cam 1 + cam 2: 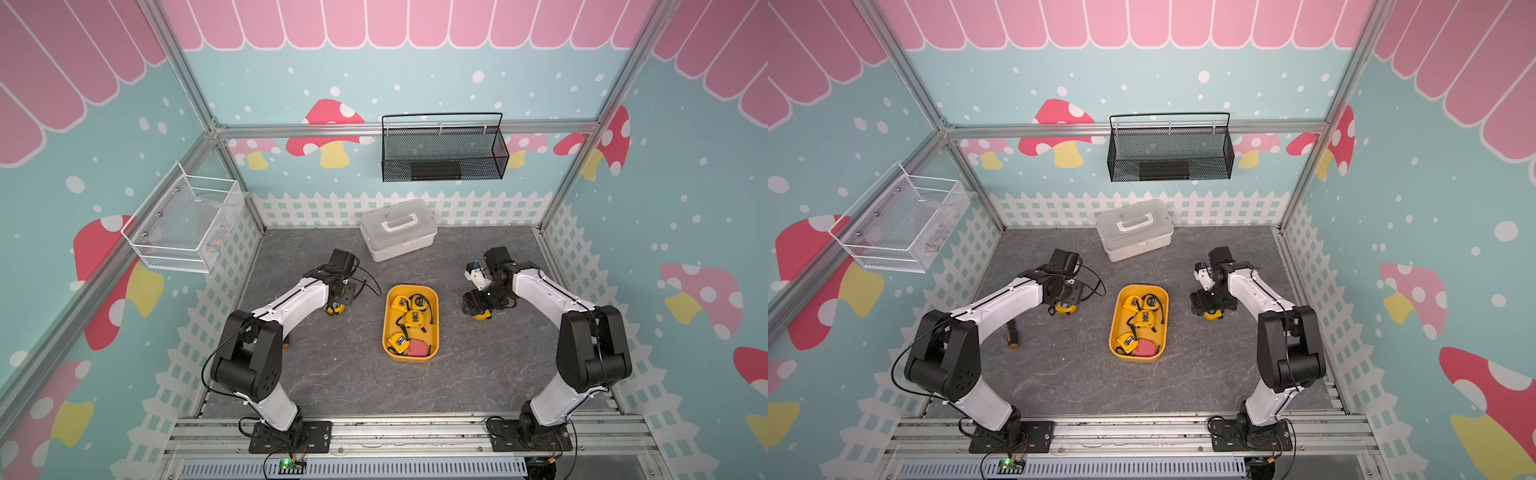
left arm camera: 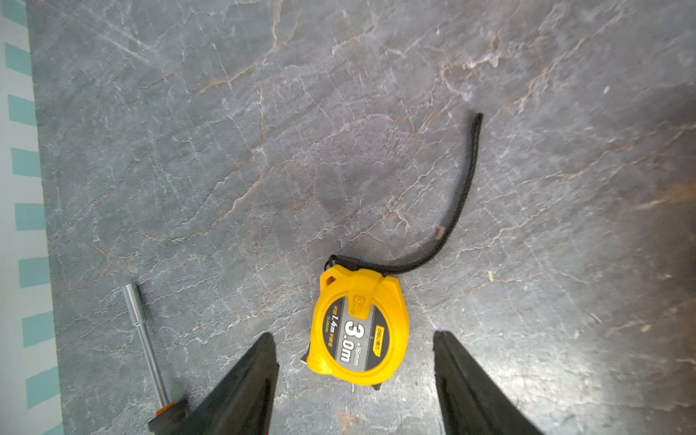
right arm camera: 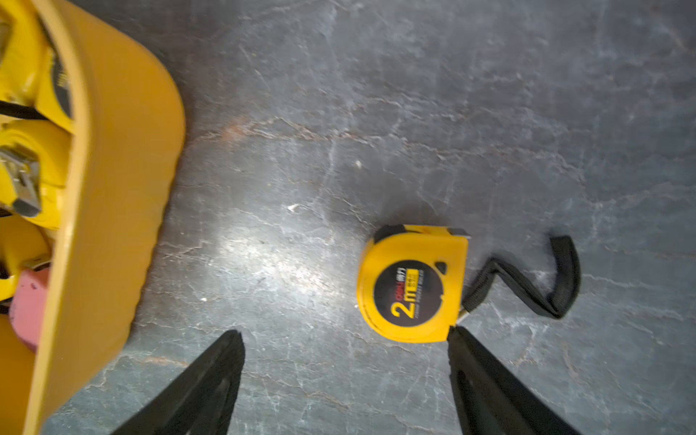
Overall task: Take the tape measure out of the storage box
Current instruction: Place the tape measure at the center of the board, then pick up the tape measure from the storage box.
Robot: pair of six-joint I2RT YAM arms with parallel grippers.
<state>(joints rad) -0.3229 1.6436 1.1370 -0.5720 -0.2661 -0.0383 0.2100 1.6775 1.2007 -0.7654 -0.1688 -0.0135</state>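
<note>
The storage box [image 1: 435,328] [image 1: 1165,328], an orange-yellow tub, stands mid-table between the arms and holds several yellow tape measures [image 1: 414,319] and a pink one [image 1: 417,348]. To its left, my left gripper [image 2: 353,334] [image 1: 337,302] is open. A yellow 3.0m tape measure [image 2: 359,327] lies flat on the table between the tips, clear of both. To the box's right, my right gripper [image 3: 344,331] [image 1: 477,308] is open. A yellow 2m tape measure [image 3: 412,286] lies on the table at one fingertip [image 3: 457,339], and the box wall [image 3: 113,188] is close beside.
A white lidded case [image 1: 398,230] sits at the back of the table. A driver with a metal shaft [image 2: 145,339] [image 1: 1012,334] lies near the left arm. A black mesh basket [image 1: 442,149] hangs on the back wall and a white wire basket [image 1: 187,224] on the left wall.
</note>
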